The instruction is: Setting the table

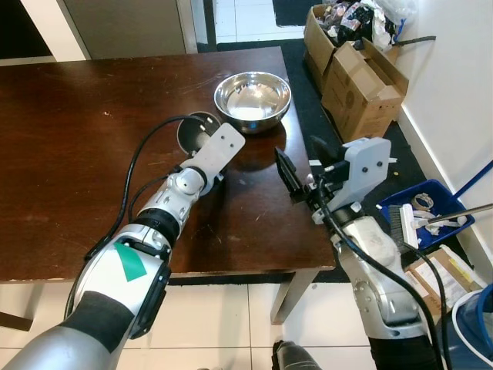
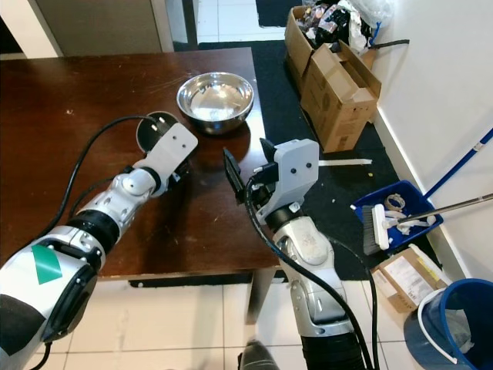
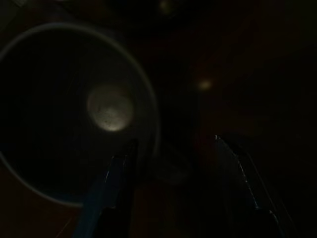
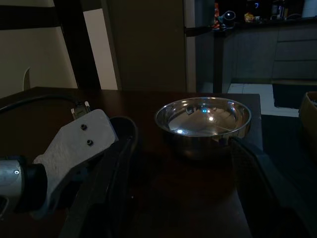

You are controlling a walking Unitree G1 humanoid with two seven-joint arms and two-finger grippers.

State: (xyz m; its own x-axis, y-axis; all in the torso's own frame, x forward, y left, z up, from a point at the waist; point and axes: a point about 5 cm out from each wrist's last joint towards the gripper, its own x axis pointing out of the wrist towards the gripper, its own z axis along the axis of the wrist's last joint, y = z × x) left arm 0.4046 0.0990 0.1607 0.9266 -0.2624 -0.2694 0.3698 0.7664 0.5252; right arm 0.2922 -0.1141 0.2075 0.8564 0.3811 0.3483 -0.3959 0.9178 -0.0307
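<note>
A shiny steel bowl (image 1: 253, 100) stands on the dark wooden table (image 1: 69, 154) near its far right corner. Just left of it sits a small dark cup (image 1: 192, 129). My left gripper (image 3: 174, 141) hangs over that cup, open, with one finger (image 3: 116, 188) inside the rim and the other outside it. My right gripper (image 1: 296, 150) hovers above the table's right edge, open and holding nothing, its fingers (image 4: 257, 193) pointing toward the steel bowl (image 4: 203, 119) and the left wrist mount (image 4: 74, 144).
Right of the table, open cardboard boxes (image 1: 358, 77) stand on a dark mat. A blue dustpan with a brush (image 1: 420, 212) and a blue bucket (image 1: 474, 324) sit by the white wall. The table's near edge borders white tiles.
</note>
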